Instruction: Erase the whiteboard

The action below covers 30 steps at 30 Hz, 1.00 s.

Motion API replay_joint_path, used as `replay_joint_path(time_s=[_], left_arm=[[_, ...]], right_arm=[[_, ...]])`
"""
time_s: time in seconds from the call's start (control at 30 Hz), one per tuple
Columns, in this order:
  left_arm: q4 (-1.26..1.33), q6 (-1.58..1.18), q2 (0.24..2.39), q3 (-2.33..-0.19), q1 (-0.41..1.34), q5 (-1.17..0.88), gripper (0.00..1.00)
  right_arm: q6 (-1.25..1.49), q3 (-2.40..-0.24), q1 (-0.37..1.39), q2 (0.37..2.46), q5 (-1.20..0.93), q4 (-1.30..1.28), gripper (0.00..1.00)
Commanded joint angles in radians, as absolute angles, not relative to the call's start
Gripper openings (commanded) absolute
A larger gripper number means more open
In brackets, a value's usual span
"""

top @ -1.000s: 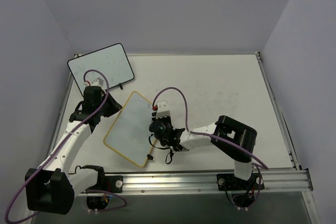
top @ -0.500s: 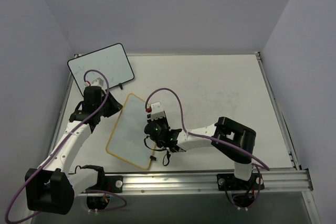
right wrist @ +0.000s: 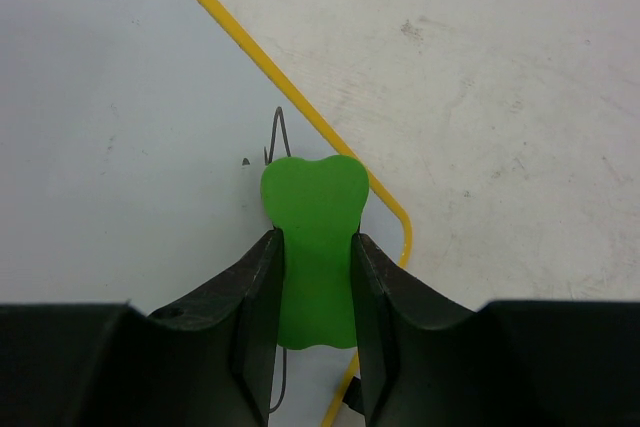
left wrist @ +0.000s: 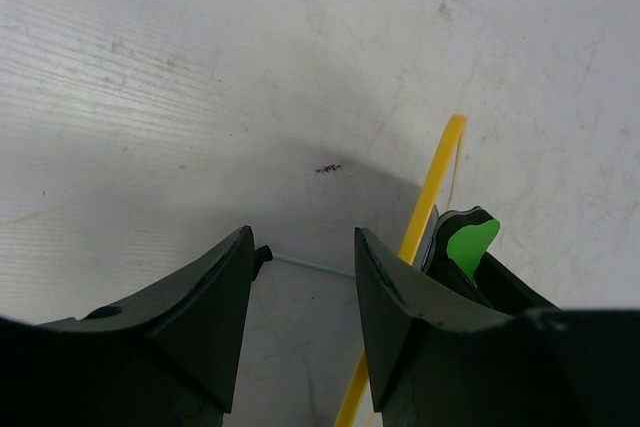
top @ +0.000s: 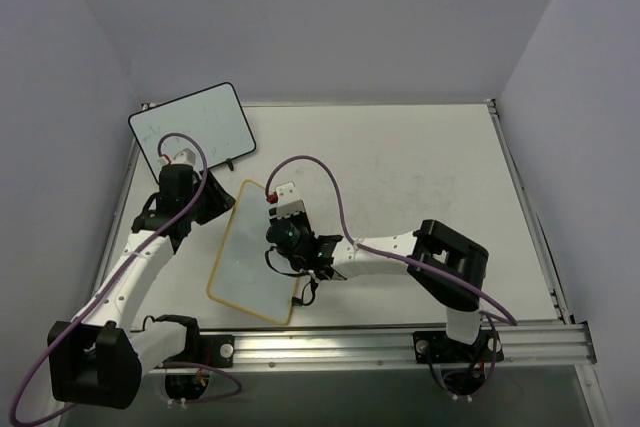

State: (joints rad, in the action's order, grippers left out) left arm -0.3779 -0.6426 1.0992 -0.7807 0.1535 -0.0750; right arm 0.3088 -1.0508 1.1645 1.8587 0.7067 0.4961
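Observation:
The whiteboard (top: 240, 269), with a yellow rim, is tilted up off the table left of centre. My right gripper (top: 281, 239) is shut on a green eraser (right wrist: 312, 212) and holds it down on the board (right wrist: 120, 147) close to the rim. A thin black stroke (right wrist: 276, 135) and a dot show just ahead of the eraser. My left gripper (top: 204, 209) is at the board's upper left edge. In the left wrist view it (left wrist: 300, 242) is open, with the yellow rim (left wrist: 432, 187) and the eraser (left wrist: 470, 244) to the right of its fingers.
A black-rimmed whiteboard (top: 192, 129) leans at the back left corner. Grey walls close in the table on three sides. A metal rail (top: 400, 342) runs along the near edge by the arm bases.
My right gripper has moved up and left across the board with the eraser. The board has turned a little, its near end shifting right. The left arm has stayed put.

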Motion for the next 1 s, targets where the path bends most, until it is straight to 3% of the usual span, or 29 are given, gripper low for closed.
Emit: replay_joint_path(time_s=[0.0, 0.23, 0.57, 0.97], left_arm=[[-0.388, -0.652, 1.092, -0.831, 0.158, -0.092, 0.54], [-0.4, -0.667, 1.1, -0.888, 0.155, -0.042, 0.61], [-0.4, -0.64, 1.15, -0.93, 0.155, -0.097, 0.61], [-0.373, -0.606, 1.147, -0.896, 0.156, -0.227, 0.56]], right_arm=[[0.313, -1.094, 1.164, 1.827, 0.67, 0.462, 0.0], [0.307, -1.098, 1.161, 1.804, 0.675, 0.437, 0.0], [0.327, -1.115, 1.135, 1.769, 0.657, 0.379, 0.0], [0.419, -1.068, 0.934, 1.618, 0.215, 0.368, 0.0]])
